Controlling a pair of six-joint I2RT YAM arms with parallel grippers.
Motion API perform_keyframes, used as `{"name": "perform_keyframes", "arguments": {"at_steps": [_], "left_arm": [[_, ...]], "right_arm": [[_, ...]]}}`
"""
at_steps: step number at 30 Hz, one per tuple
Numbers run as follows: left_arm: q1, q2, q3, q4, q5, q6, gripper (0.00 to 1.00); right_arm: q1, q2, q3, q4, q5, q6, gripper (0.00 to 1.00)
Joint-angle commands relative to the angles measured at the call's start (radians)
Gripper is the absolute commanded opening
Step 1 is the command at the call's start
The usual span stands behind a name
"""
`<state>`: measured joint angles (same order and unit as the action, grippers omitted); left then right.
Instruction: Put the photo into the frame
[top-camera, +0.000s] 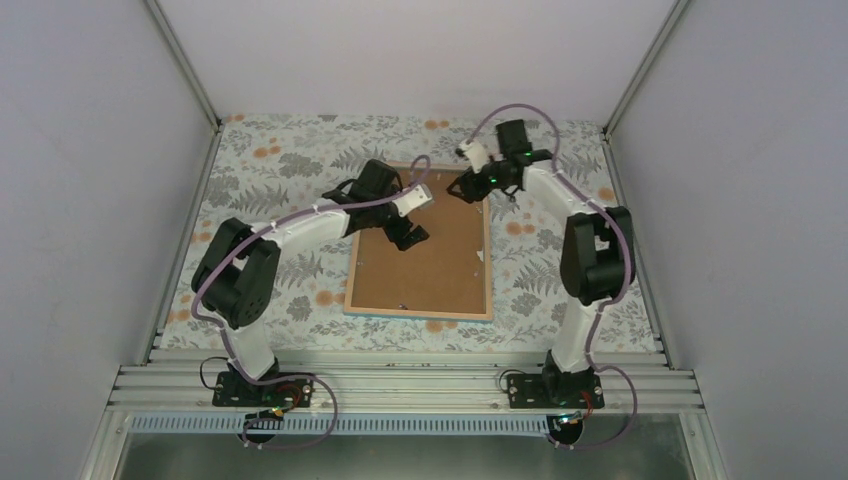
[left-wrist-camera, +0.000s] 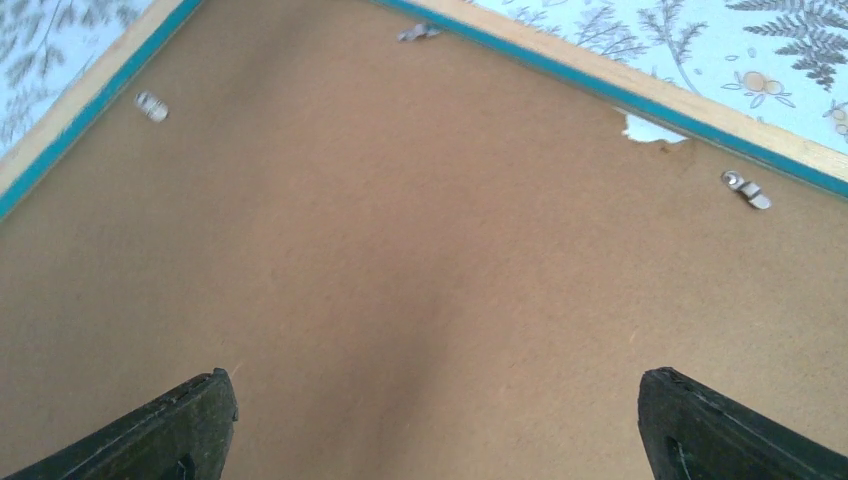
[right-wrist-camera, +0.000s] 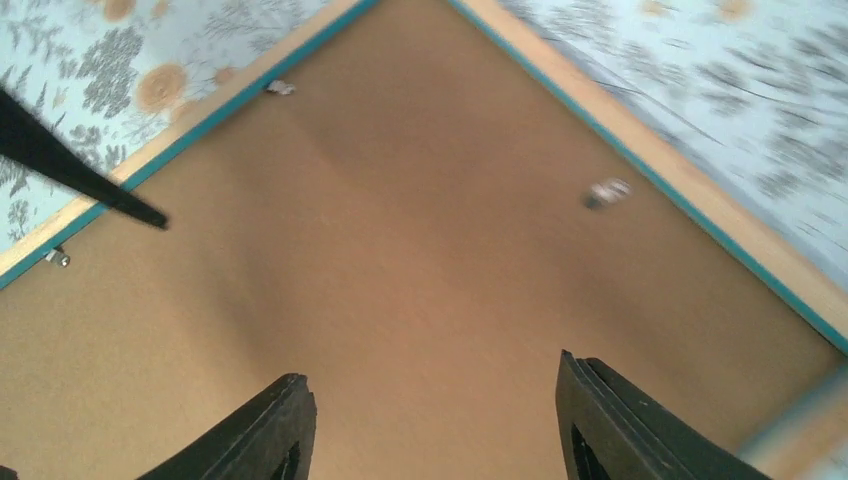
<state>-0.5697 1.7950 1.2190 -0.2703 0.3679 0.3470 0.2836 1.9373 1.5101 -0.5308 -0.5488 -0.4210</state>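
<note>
Pale grey walls enclosed a tabletop (top-camera: 280, 160) covered with a leaf-and-flower cloth. On it the frame (top-camera: 418, 314) was laid face down, midway between the two arms. Its long side was judged to run from the near edge towards the far wall. Its opening was filled by a brown backing board (top-camera: 430, 260), with the teal and wood-coloured edge seen all round it.

The photo could not be seen in any view. It was judged to lie under the board, though this could not be confirmed.

The left fingers (left-wrist-camera: 190, 425) were spread wide above the middle of the board, with nothing between them. The right fingers (right-wrist-camera: 275, 430) were held apart over the far right corner, likewise empty. Neither pair touched the board.

Small metal clips (left-wrist-camera: 748, 190) were seen along the inner edge of the frame. They lay ahead of the left fingers and off to both sides. Another clip (right-wrist-camera: 606, 192) lay ahead and to the right of the right fingers. A white patch (left-wrist-camera: 650, 130) showed at the board's edge.

If the clips were to be turned next, each far corner would be served by the arm on its own side. The near corners were well apart from both.
</note>
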Motion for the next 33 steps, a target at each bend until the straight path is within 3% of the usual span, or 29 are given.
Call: {"name": "perform_keyframes", "arguments": {"at_steps": [1, 6, 15, 20, 26, 33], "left_arm": [[-0.076, -0.061, -0.021, 0.088, -0.103, 0.077, 1.00], [-0.152, 0.043, 0.105, -0.024, -0.024, 0.157, 1.00], [-0.221, 0.177, 0.167, 0.047, -0.072, 0.242, 0.98], [-0.237, 0.218, 0.165, 0.073, -0.083, 0.255, 0.80], [-0.252, 0.262, 0.166, 0.100, -0.070, 0.251, 0.55], [-0.287, 0.303, 0.172, 0.100, -0.036, 0.273, 0.43]], "right_arm": [[-0.177, -0.104, -0.021, -0.115, -0.098, 0.033, 0.61], [-0.268, -0.164, -0.149, -0.198, -0.157, -0.037, 0.63], [-0.348, -0.078, -0.192, -0.340, -0.356, -0.022, 0.60], [-0.349, -0.039, -0.247, -0.286, -0.396, 0.105, 0.57], [-0.355, -0.075, -0.401, -0.128, -0.339, 0.285, 0.55], [-0.375, -0.146, -0.533, -0.033, -0.364, 0.371, 0.52]]}}
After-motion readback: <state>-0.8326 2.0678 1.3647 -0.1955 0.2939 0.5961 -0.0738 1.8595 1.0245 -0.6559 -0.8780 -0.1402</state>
